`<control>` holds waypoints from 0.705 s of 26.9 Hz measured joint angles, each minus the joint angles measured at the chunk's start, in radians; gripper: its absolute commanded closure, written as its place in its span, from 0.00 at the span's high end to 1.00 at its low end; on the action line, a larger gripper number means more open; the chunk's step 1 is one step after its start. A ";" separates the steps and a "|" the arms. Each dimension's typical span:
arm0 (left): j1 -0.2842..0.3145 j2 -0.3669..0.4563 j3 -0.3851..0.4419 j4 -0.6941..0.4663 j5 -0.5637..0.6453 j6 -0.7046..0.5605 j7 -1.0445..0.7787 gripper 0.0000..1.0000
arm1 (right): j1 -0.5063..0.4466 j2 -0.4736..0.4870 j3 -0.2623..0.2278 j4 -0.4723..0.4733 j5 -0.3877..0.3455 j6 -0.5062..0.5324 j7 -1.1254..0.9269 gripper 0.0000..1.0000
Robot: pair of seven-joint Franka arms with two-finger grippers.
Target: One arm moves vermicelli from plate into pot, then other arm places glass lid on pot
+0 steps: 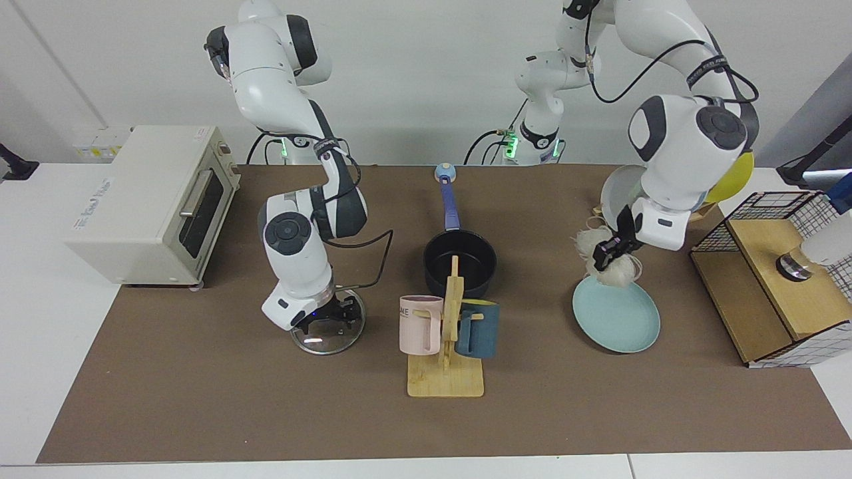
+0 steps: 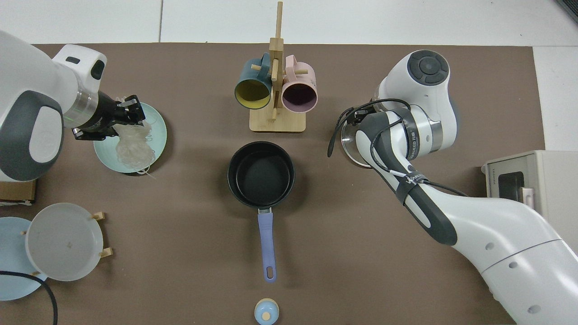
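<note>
L gripper (image 1: 607,253) is clamped on the vermicelli (image 1: 616,269), bundle lifted clear above the plate (image 1: 619,313), strands dangling down toward it; in top view the noodles (image 2: 133,146) hang over the plate's (image 2: 158,131) middle w/ a few loops past its rim. R gripper (image 1: 326,314) sits low over the glass lid (image 1: 319,340), right at its centre; knob is hidden under the wrist, so can't tell if fingers are closed on it or apart. Lid lies flat on the brown mat. Pot (image 1: 460,264) stands between the two arms, nothing inside, handle pointing toward the robot bases. Mug rack (image 1: 447,346) w/ pink + teal mugs just in front of pot. Toaster oven (image 1: 150,199) well off beside the R arm
</note>
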 measured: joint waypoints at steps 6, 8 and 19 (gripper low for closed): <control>-0.006 -0.070 -0.116 -0.057 -0.025 -0.007 -0.084 0.00 | 0.001 0.000 0.002 -0.021 -0.003 -0.009 -0.031 1.00; -0.010 -0.082 -0.151 -0.086 -0.041 0.015 -0.110 0.00 | 0.001 0.000 0.002 -0.024 -0.009 -0.018 -0.047 1.00; -0.017 -0.076 -0.298 -0.203 -0.110 0.182 -0.151 0.00 | 0.001 -0.006 0.002 -0.025 -0.042 -0.079 -0.097 1.00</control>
